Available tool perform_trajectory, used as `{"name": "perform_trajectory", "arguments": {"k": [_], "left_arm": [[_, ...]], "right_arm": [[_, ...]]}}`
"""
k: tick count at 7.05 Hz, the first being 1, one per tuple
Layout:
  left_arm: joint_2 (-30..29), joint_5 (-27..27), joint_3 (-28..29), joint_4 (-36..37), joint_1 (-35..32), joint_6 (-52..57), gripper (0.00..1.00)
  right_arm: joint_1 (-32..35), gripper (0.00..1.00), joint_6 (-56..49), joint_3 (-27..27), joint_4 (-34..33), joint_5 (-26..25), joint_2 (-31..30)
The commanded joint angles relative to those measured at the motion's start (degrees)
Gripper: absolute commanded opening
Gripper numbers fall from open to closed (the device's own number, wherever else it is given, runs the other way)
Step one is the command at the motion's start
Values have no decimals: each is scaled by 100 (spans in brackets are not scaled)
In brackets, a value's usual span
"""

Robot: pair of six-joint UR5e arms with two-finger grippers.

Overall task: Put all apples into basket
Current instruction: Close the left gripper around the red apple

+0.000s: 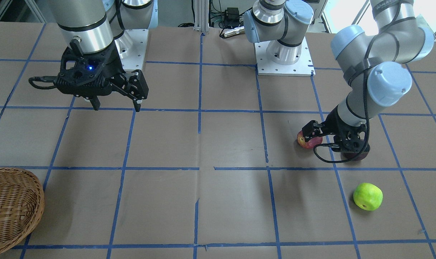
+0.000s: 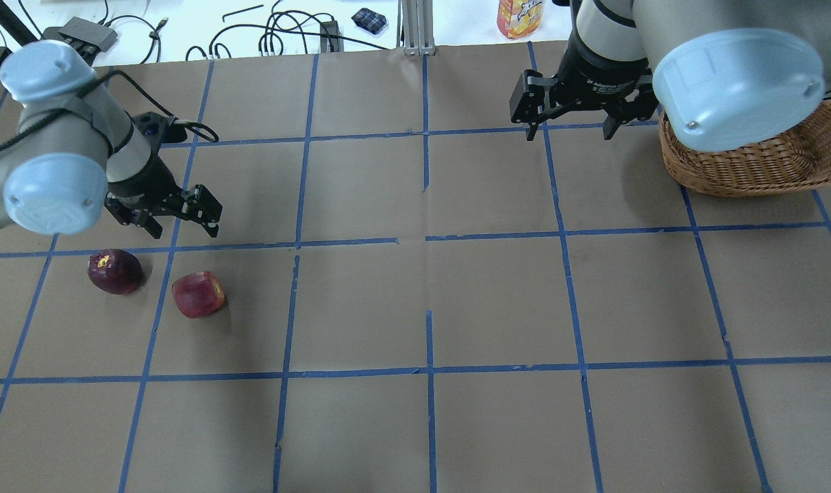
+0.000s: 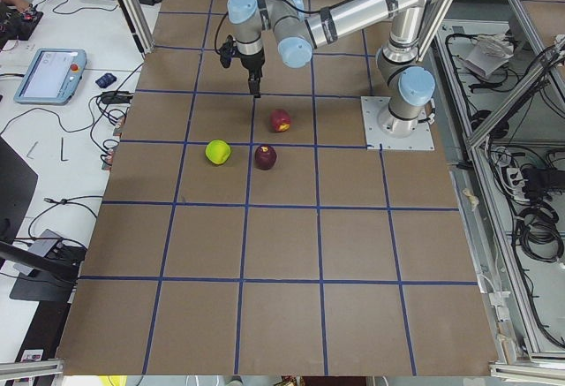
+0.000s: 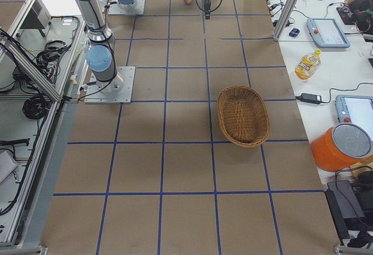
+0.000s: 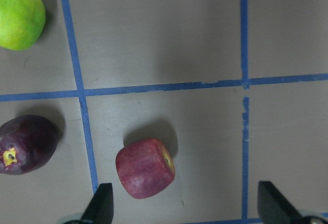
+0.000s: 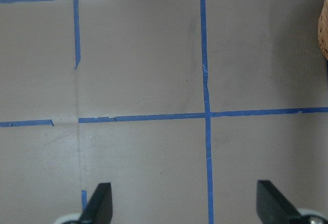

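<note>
The red apple (image 2: 197, 294) and the dark purple apple (image 2: 116, 271) lie side by side on the table's left part. The green apple (image 1: 367, 196) lies apart from them, farther from the robot; the left arm hides it in the overhead view. My left gripper (image 2: 182, 229) hovers open and empty above the red and purple apples; in its wrist view the red apple (image 5: 145, 167) lies near its left fingertip. The wicker basket (image 2: 751, 171) stands at the far right, with no apples showing in it. My right gripper (image 2: 567, 134) hangs open and empty beside the basket.
Blue tape lines form a grid on the brown table cover. The two arm bases (image 1: 284, 54) stand at the robot's edge. An orange drink bottle (image 2: 521, 17) and cables lie on the white bench beyond the table. The right arm's elbow overhangs part of the basket.
</note>
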Motion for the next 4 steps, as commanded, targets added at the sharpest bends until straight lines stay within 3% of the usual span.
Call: {"name": "perform_trajectory", "arguments": {"k": [1, 3, 4], "left_arm": [[-230, 111, -667, 853, 124, -23, 100], [-451, 102, -948, 1449, 309, -180, 96], [-469, 120, -958, 1417, 353, -190, 69]], "right_arm": [[0, 100, -7, 35, -5, 3, -14], [-60, 100, -76, 79, -5, 3, -22], [-26, 100, -216, 71, -5, -15, -40]]}}
